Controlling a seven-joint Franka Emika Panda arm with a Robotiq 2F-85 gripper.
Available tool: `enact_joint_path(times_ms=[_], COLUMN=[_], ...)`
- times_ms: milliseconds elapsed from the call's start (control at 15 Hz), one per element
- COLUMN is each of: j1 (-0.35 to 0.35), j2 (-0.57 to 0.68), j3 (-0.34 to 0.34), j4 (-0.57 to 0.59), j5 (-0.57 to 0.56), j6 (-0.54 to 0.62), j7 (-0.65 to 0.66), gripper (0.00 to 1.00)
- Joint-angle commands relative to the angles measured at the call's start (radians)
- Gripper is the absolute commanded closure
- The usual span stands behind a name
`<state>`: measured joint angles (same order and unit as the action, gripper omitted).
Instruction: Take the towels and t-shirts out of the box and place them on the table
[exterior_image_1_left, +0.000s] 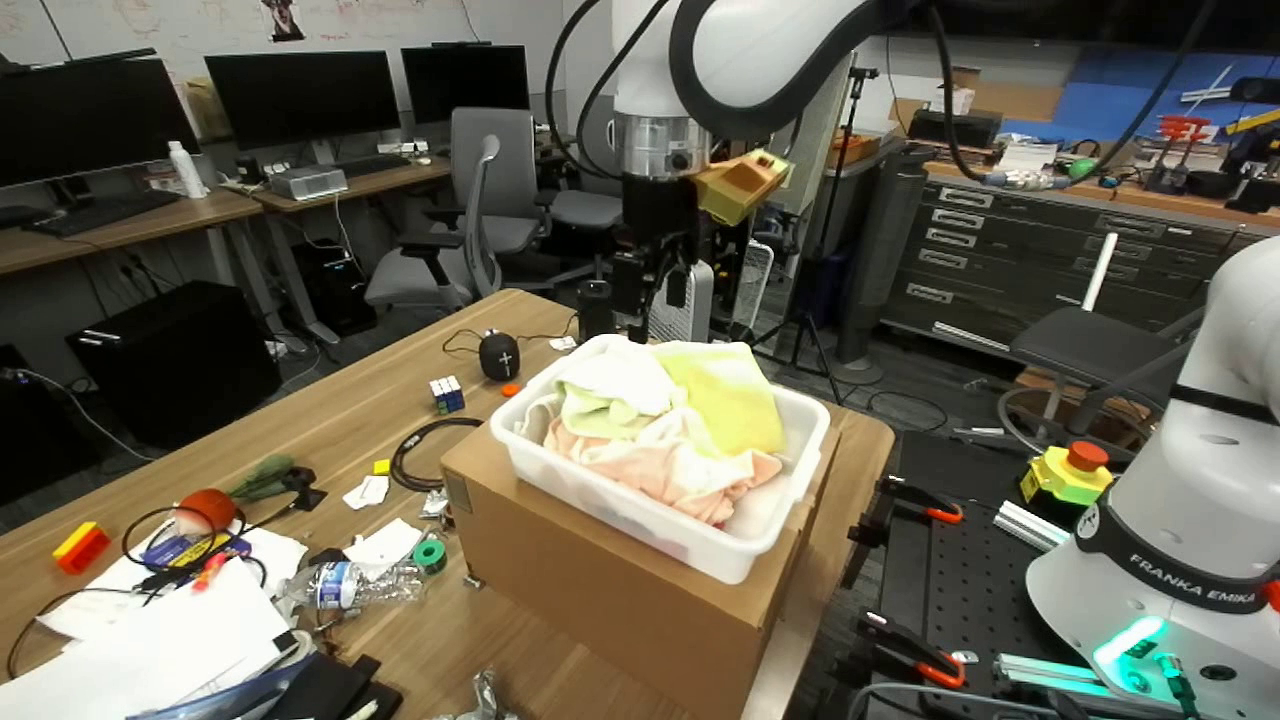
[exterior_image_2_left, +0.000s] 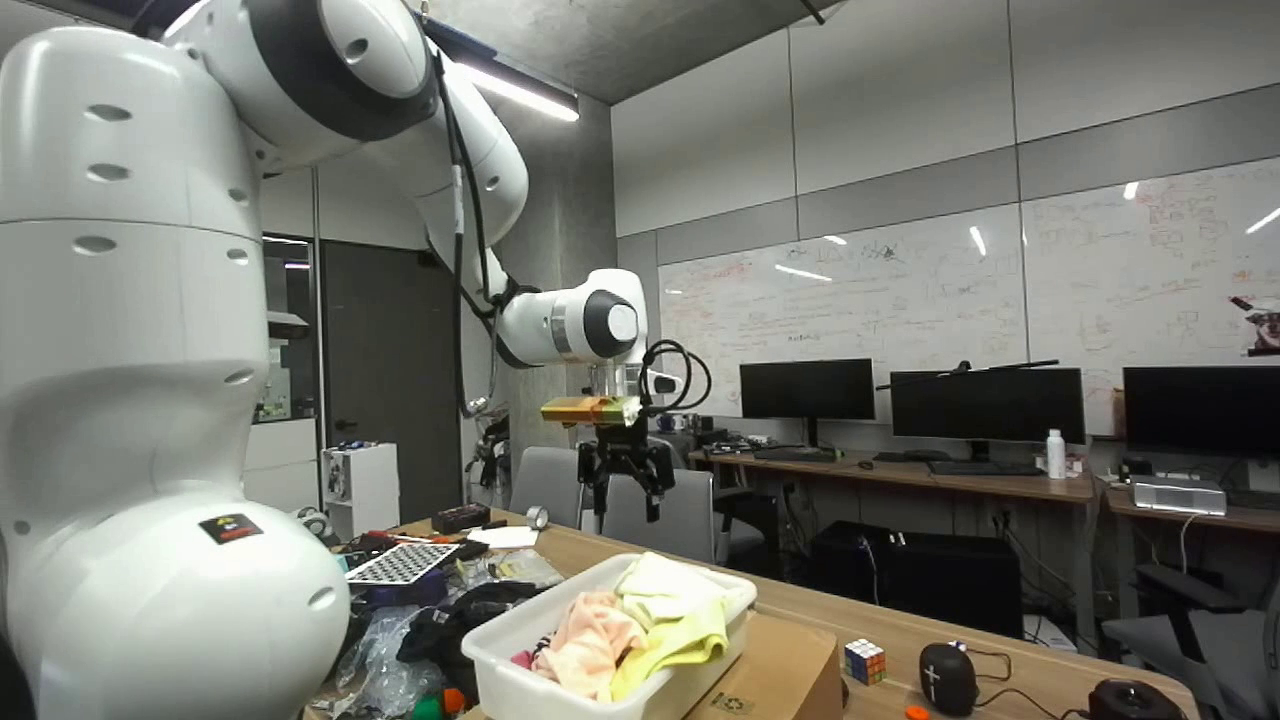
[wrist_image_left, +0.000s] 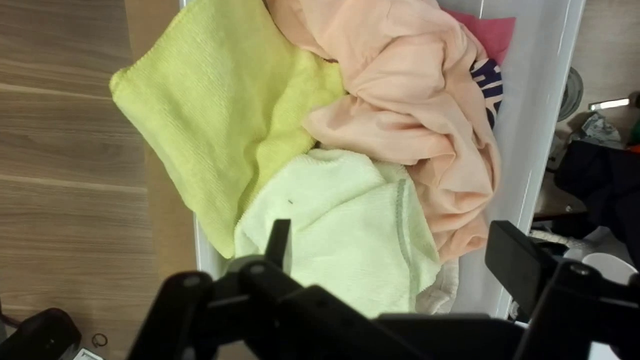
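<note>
The box, a white plastic bin (exterior_image_1_left: 620, 510) (exterior_image_2_left: 545, 695), rests on top of a brown cardboard carton (exterior_image_1_left: 600, 590), which stands on the wooden table (exterior_image_1_left: 335, 440). Heaped inside are a yellow towel (wrist_image_left: 225, 115), a peach cloth (wrist_image_left: 400, 75) and a whitish towel (wrist_image_left: 340, 240). A pink piece (wrist_image_left: 492, 35) and a dark patterned one (wrist_image_left: 490, 85) peek out beneath the peach cloth. My gripper (wrist_image_left: 390, 235) is open and holds nothing; in the wrist view its fingers frame the whitish towel. Both exterior views show the gripper (exterior_image_1_left: 657, 308) (exterior_image_2_left: 627, 505) above the level of the cloths.
Near the bin on the table are a puzzle cube (exterior_image_1_left: 447, 395), a black speaker (exterior_image_1_left: 499, 357) and a coiled black cable (exterior_image_1_left: 410, 455). A plastic bottle (exterior_image_1_left: 345, 585) and papers (exterior_image_1_left: 180, 630) lie farther along. Dark clutter (exterior_image_2_left: 470, 610) borders the bin's opposite side.
</note>
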<state>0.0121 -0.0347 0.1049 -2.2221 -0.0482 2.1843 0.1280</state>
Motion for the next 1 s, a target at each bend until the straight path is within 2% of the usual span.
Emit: enact_joint_path(times_ms=[0, 933], j1=[0.012, 0.017], j2=[0.069, 0.278], j3=[-0.025, -0.051], j4=[0.065, 0.135], j5=[0.031, 0.035], j6=[-0.003, 0.001], j7=[-0.003, -0.003], gripper=[0.0, 0.0])
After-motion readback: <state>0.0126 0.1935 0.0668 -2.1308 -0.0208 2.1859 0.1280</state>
